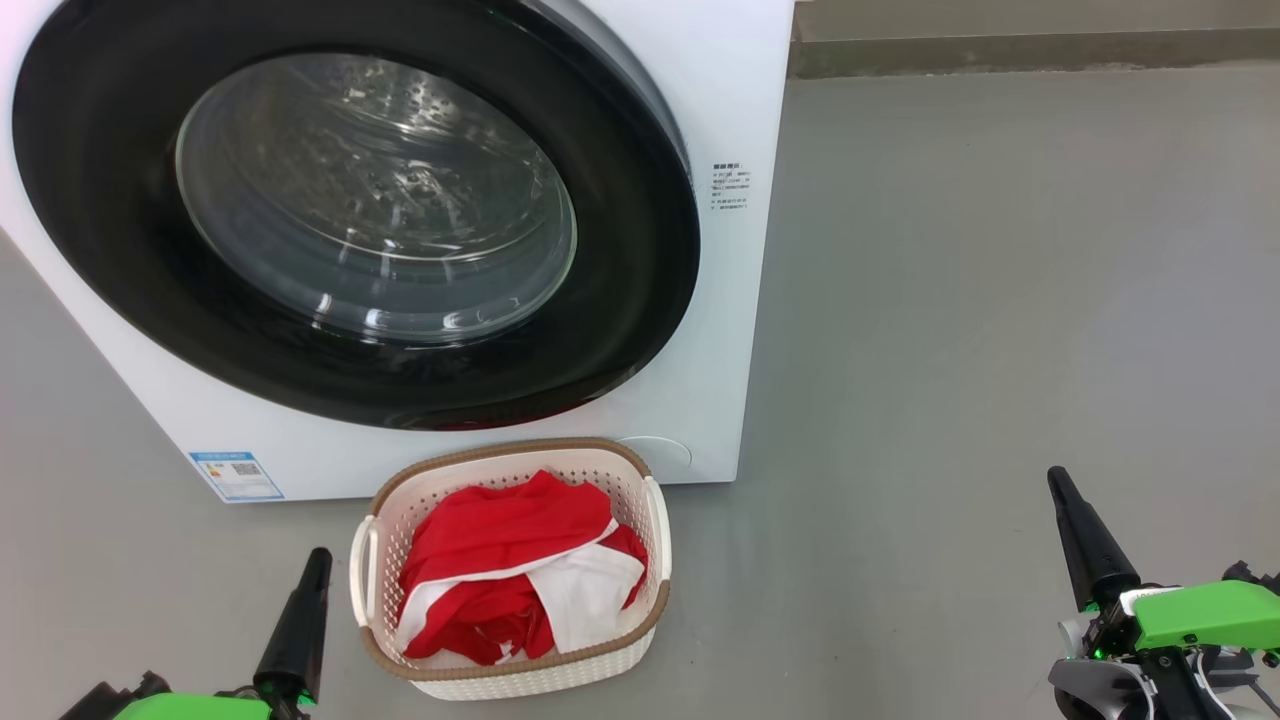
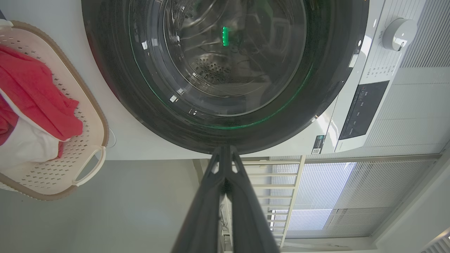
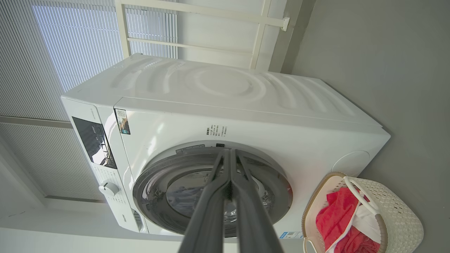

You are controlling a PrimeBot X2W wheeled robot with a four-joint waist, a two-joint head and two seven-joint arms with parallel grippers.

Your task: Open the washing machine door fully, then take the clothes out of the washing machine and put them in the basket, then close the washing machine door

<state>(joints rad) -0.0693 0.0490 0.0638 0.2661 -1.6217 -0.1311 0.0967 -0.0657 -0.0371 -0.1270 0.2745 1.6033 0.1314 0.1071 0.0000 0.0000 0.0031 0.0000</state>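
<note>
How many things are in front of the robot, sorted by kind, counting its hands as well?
Washing machine: 1
Basket: 1
Red and white garment: 1
Robot hands: 2, left hand and right hand
Total: 5

Blk tapered jaws, green wrist housings (image 1: 1205,612).

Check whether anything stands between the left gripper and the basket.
Nothing visible does. The left gripper, jaws shut, sits just left of the basket in the head view, with only bare floor showing between them. The clothes already lie in the basket.
</note>
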